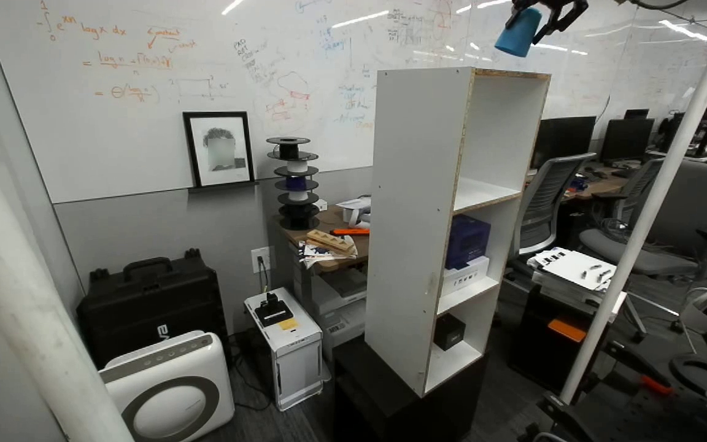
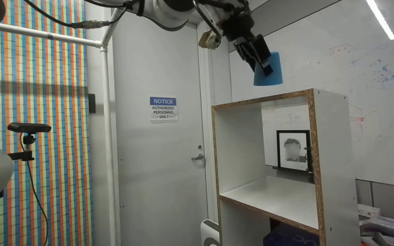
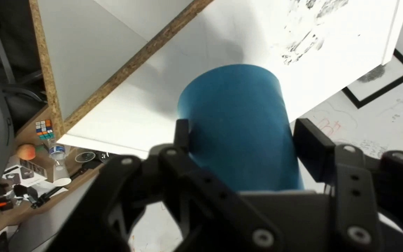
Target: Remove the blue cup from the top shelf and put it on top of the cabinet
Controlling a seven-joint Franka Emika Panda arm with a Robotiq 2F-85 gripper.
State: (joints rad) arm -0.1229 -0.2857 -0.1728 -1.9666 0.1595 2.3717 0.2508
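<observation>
Your black two-fingered gripper (image 3: 242, 143) is parted only as wide as the small blue tapered plastic cup (image 2: 275, 76), pads (image 3: 313, 150) against its opposite sides. The cup hangs above the tall white open-fronted cabinet (image 1: 418, 202), with air between. The cup is probably light, smooth and slightly yielding, so hold it mid-wall, gently. The wrist view shows you dark smudge-like marks (image 3: 303, 45) on the cabinet's top panel (image 3: 128, 115); only the exterior views show the gap beneath the cup.
</observation>
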